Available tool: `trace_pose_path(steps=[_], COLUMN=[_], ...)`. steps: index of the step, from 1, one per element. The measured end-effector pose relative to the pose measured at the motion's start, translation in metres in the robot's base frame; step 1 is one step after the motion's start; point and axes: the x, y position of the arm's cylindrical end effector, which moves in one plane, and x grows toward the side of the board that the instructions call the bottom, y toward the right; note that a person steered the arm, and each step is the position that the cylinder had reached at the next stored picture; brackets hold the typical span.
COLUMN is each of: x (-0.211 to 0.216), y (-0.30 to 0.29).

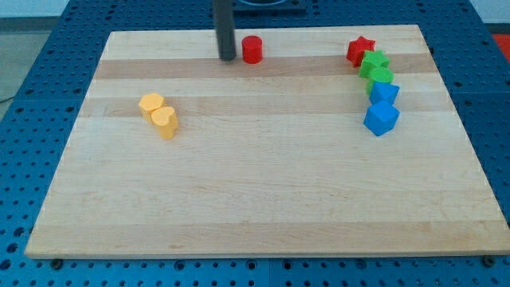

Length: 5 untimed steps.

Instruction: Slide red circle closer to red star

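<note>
The red circle (252, 49) is a short red cylinder near the board's top edge, a little left of centre. The red star (360, 50) lies near the top right, well to the right of the circle at about the same height. My tip (228, 58) stands just left of the red circle, a small gap between them.
Below the red star runs a close column: a green star (374, 61), a green block (381, 77), a blue block (385, 94) and a larger blue block (381, 118). Two yellow blocks (151, 104) (165, 121) sit at the left. The wooden board (263, 191) lies on a blue perforated table.
</note>
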Motion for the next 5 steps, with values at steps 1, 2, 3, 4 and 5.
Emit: trace_pose_path(steps=[1, 2, 3, 4, 5], x=[0.011, -0.024, -0.056, -0.06, -0.06], y=[-0.006, 0.048, 0.123, 0.129, 0.097])
